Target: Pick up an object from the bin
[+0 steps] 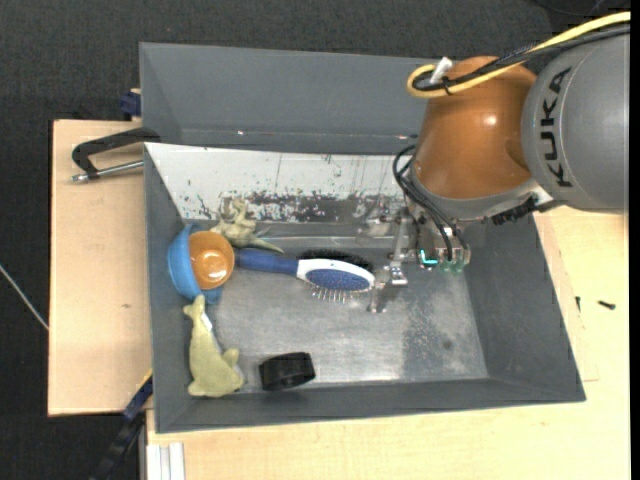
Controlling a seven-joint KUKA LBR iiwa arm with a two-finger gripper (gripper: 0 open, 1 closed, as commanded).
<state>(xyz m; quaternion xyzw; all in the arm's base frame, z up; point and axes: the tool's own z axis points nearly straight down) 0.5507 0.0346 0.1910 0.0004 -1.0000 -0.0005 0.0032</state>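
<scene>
Evidently the nearest candidate is the hairbrush (312,271), blue in the handle and white in the bristled head, lying flat near the middle of the bin's floor with its head toward the bin's right wall. The pincer (384,292) stands low in the bin just beside that head, at its right end; whether it touches the brush I cannot tell, and I cannot tell either whether the pincer is wide or narrow. Nothing shows as held.

Farther out, the brush handle runs toward an orange cup (211,258) sitting in a blue round dish (179,264) against the left wall. A small tan toy (238,222) lies by the back wall above them. A pale green soft figure (211,361) lies in the front left corner, and a black round piece (287,370) sits near the front edge. The right half of the bin (440,343) has bare floor.

By my judgement the step in hand is the approach and lowering, with the grasp not yet made. The next move calls for centring the pincer over the brush head or its neck, across the narrow width, then closing firmly before lifting. A grip at the very end of the head may let the long handle tip down.
</scene>
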